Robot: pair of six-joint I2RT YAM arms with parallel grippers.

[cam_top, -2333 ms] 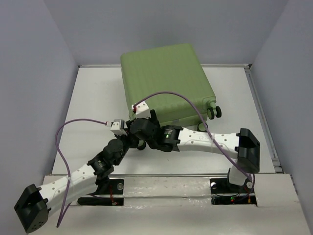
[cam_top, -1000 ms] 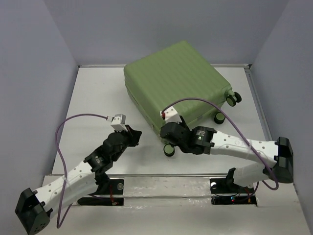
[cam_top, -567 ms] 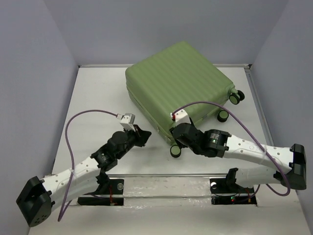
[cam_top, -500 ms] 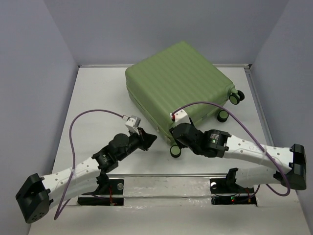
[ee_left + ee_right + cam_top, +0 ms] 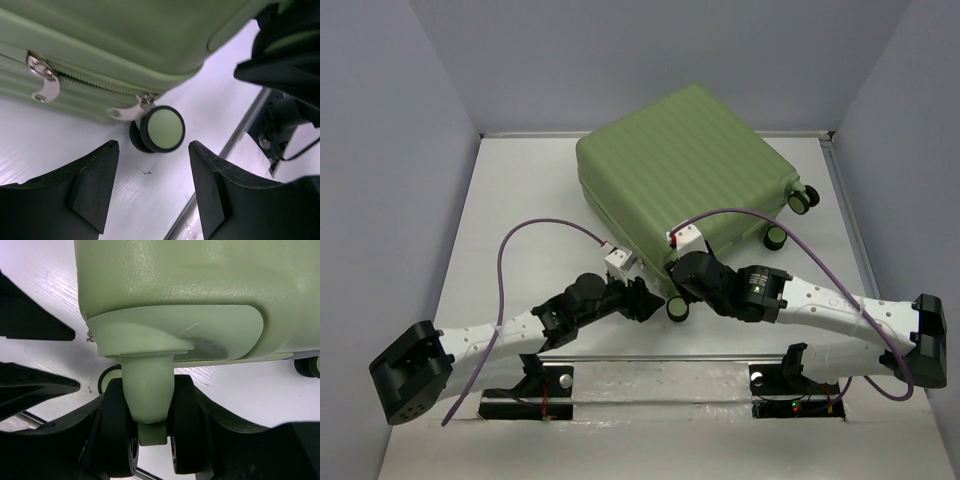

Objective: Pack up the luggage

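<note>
White table (image 5: 520, 200), grey walls. Luggage (image 5: 685, 165): closed, flat, far centre, turned askew.

Right gripper (image 5: 150, 440): part-open jaws straddle a near-corner caster (image 5: 145, 435); whether they press it, cannot tell.

Left gripper (image 5: 152, 185): jaws wide, empty, low beside another wheel (image 5: 161, 128).

Step, judged: steady the corner, left takes a zipper pull (image 5: 42, 82).

Only the left wrist view shows zipper and pulls; only the overhead shows the whole case.

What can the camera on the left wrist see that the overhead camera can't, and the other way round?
Only the left wrist view shows the suitcase's zipper and its metal zipper pulls up close. Only the overhead view shows the whole luggage, both arms and the far wheels. Both show the near caster wheel and the open left gripper pointing at it.
</note>
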